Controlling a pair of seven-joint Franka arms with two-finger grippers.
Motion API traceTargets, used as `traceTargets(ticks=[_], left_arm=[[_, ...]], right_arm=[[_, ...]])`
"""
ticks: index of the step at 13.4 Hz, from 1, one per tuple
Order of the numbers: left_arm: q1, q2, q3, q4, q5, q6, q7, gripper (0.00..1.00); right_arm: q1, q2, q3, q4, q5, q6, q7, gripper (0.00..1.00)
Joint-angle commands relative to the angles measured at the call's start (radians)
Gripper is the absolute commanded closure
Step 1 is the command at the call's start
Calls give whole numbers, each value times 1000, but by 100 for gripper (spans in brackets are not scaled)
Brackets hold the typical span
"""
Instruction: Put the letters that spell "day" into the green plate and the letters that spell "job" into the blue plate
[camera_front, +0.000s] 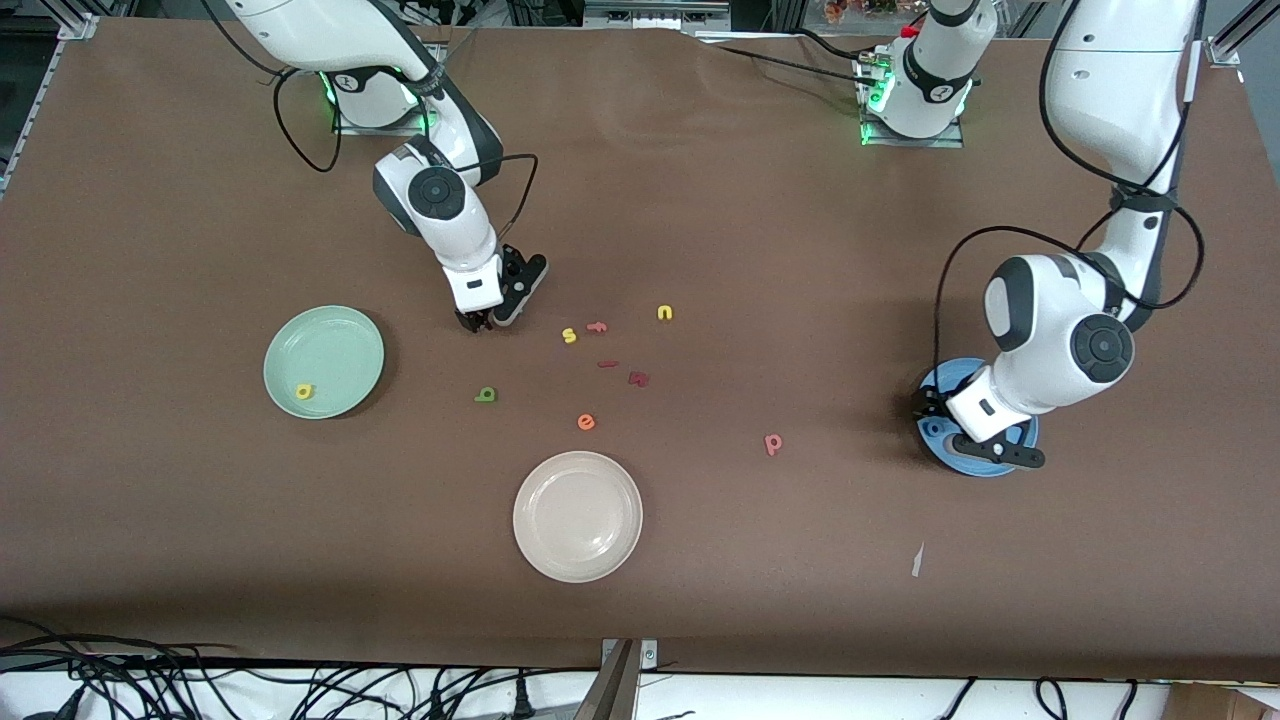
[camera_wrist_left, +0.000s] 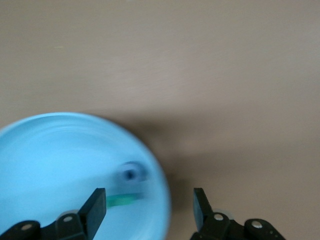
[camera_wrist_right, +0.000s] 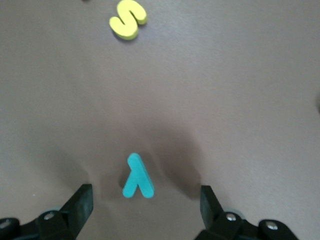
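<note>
The right gripper (camera_wrist_right: 142, 205), jaws apart, straddles the teal y (camera_wrist_right: 137, 176) on the table, poised to close and carry it to the green plate (camera_front: 345, 340), where one yellow letter (camera_front: 304, 391) lies. The left gripper (camera_wrist_left: 150, 207) hangs open over the blue plate (camera_wrist_left: 40, 165), which holds two letters. Three plates; nine letters loose.
</note>
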Motion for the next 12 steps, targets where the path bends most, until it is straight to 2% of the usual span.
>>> traceTargets(ticks=[1,4,7,9,11,12], left_arm=[[-120,70,10,99,-91,3,-89,21],[-215,139,14,194,-90,2,-262,21],[-281,230,30,312,-92,5,-385,21],[-313,271,42,331,-90,44,-427,21],[-333,291,45,326,-88,71,-430,21],[-333,296,51,325,-87,72,-430,21]], right_arm=[[18,6,2,1,-18,19,-13,21],[20,6,2,2,-18,16,-12,43],[24,6,2,4,-18,16,-12,57],[24,8,2,4,-18,16,-10,70],[24,8,2,4,-18,16,-10,89],[24,8,2,6,-18,16,-10,95]])
